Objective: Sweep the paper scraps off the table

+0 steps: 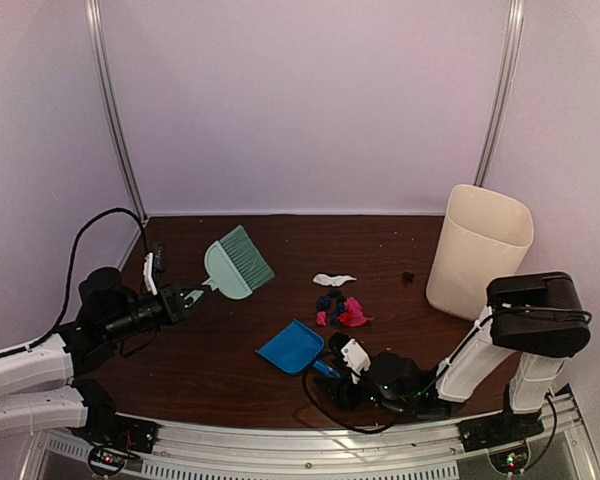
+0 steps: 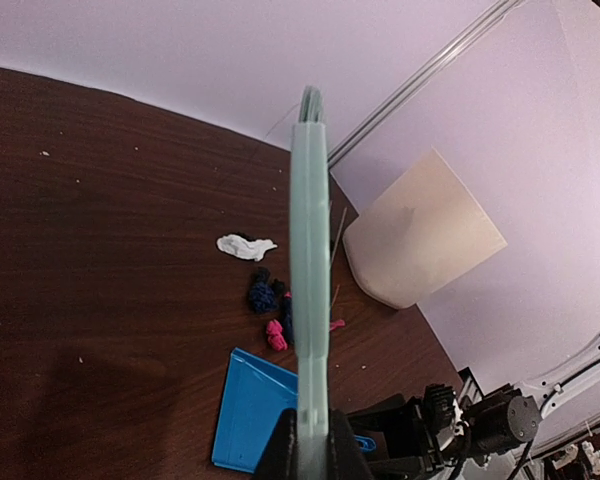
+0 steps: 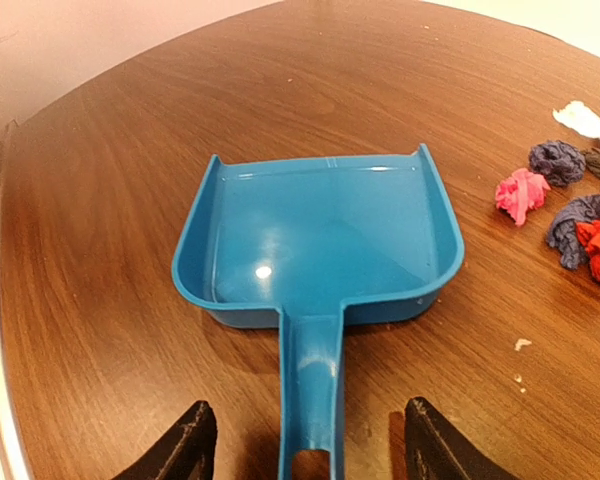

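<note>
The paper scraps [image 1: 340,307] lie in a small cluster, pink and dark blue, with a white one [image 1: 333,279] just behind; they also show in the left wrist view [image 2: 267,296] and the right wrist view [image 3: 565,205]. My left gripper [image 1: 192,296] is shut on the handle of a pale green brush [image 1: 238,262], held above the table [image 1: 210,350] left of the scraps. A blue dustpan [image 1: 291,346] lies flat near the front. My right gripper [image 3: 305,450] is open, its fingers either side of the dustpan handle [image 3: 310,385], not touching it.
A tall cream bin [image 1: 477,250] stands at the back right. A small black bit [image 1: 408,275] lies left of the bin. White walls close the back and sides. A silver rail [image 1: 310,440] runs along the front edge.
</note>
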Available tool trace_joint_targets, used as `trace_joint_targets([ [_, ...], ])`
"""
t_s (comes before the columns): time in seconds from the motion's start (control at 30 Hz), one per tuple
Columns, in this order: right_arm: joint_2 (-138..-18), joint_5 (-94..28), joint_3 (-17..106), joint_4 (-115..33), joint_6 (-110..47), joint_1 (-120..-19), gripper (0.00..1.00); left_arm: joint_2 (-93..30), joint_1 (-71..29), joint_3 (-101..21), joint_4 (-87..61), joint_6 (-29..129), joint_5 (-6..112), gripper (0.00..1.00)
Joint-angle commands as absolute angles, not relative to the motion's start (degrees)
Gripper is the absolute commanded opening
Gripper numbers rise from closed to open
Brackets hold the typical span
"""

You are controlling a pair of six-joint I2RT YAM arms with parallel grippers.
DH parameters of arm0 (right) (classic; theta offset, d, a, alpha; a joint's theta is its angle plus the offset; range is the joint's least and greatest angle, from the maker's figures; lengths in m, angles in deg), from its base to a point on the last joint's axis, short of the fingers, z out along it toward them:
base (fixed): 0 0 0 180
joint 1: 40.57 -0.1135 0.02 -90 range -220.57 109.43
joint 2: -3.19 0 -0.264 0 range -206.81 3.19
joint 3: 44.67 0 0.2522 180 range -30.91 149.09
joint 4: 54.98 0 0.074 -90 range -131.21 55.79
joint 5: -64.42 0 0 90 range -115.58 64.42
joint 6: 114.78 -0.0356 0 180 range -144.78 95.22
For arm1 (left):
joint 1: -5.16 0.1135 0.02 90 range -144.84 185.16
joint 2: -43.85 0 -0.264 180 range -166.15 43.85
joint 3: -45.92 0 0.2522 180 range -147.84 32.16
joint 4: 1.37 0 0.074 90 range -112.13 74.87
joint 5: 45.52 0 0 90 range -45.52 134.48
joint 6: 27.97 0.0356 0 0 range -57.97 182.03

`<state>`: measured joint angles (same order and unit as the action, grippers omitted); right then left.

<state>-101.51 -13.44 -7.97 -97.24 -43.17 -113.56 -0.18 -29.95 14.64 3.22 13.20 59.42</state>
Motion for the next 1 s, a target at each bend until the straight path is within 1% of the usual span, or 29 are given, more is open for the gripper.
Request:
trace_joint_targets([
  [0.0, -104.82, -12.00, -5.72, -105.82, -41.24, -114.69, 0.62, -0.12, -30.26, 12.50, 5.96, 14.46, 58.63, 0.00],
  [0.2, -107.35, -8.64, -2.79, -104.43, -39.00, -114.75, 0.54, 0.15, -30.26, 12.49, 5.75, 14.49, 58.72, 0.00],
  [0.3, -108.03, -7.42, -1.56, -103.08, -38.19, -114.75, 0.52, 0.38, -30.26, 12.47, 5.53, 14.57, 58.50, 0.00],
  [0.5, -108.69, -5.50, -1.05, -101.13, -38.04, -114.75, 0.51, 0.47, -30.26, 12.44, 5.35, 14.66, 58.54, 0.00],
  [0.7, -107.29, -4.93, -4.58, -102.42, -39.44, -114.75, 0.52, 0.71, -30.26, 12.47, 5.13, 14.75, 58.32, 0.00],
  [0.97, -107.96, -5.38, -4.87, -102.95, -39.64, -114.75, 0.46, 0.42, -30.26, 12.47, 5.47, 14.58, 58.47, 0.00],
])
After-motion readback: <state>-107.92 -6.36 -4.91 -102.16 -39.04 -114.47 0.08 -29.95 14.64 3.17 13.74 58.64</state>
